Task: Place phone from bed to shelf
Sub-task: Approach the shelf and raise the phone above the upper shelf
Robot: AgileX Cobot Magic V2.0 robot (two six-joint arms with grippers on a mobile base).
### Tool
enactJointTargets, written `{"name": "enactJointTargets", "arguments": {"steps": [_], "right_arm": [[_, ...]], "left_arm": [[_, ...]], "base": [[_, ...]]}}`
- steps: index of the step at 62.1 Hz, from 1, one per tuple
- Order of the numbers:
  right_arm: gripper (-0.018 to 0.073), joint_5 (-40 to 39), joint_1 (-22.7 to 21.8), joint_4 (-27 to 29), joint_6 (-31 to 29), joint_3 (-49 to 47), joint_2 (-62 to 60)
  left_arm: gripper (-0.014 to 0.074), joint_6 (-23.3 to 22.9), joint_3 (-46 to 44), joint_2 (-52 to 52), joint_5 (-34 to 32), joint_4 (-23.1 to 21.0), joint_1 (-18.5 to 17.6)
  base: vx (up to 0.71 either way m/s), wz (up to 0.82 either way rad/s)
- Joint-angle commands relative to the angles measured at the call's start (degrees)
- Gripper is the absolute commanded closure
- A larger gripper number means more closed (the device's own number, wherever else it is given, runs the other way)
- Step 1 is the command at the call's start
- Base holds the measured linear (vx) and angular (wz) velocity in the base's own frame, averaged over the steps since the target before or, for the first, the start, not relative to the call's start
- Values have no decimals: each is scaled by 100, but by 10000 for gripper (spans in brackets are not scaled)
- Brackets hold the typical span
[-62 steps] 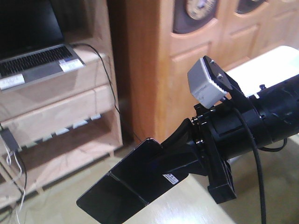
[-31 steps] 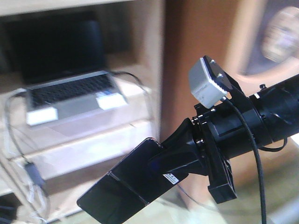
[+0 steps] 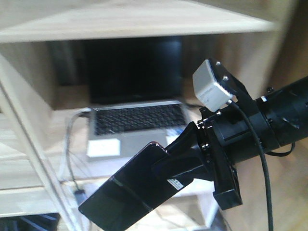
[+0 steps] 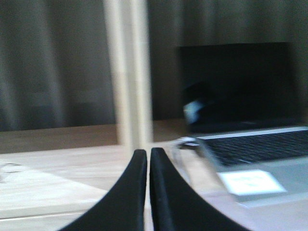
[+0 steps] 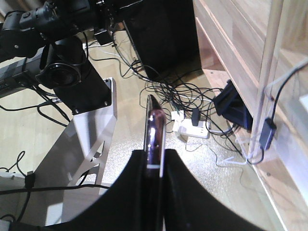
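1. The shelf (image 3: 144,21) of light wood fills the front view; a slanted upright crosses its left side, and pale cables (image 3: 71,144) hang just beside the laptop's left edge
2. The left claw (image 4: 143,153) is clenched on nothing, its two black fingers almost touching, pointing at a shelf board near a wooden post
3. An open silver laptop (image 3: 137,122) sits on the middle board, under the top board
4. The phone (image 3: 122,195) hangs in the air in front of the shelf, lower than the laptop, tilted down to the left, touching no board
5. The right claw (image 3: 168,156) grasps the phone's upper right end; its wrist view shows the phone edge-on, pinched between both fingers, above floor wires (image 5: 178,96)
6. A grey camera box (image 3: 211,89) sits on the right arm's wrist
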Motion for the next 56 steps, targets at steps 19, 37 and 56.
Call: {"name": "enactJointTargets", "arguments": {"steps": [19, 37, 56], "right_arm": [[561, 377, -5, 467, -53, -156, -154], [561, 377, -5, 467, -53, -156, -154], [561, 377, -5, 467, -58, -156, -154]], "left_arm": [[595, -50, -143, -40, -431, -56, -2], [595, -50, -143, -40, -431, -56, -2], [595, -50, -143, -40, -431, -56, -2]], "base": [[21, 24], [13, 2], [5, -3]]}}
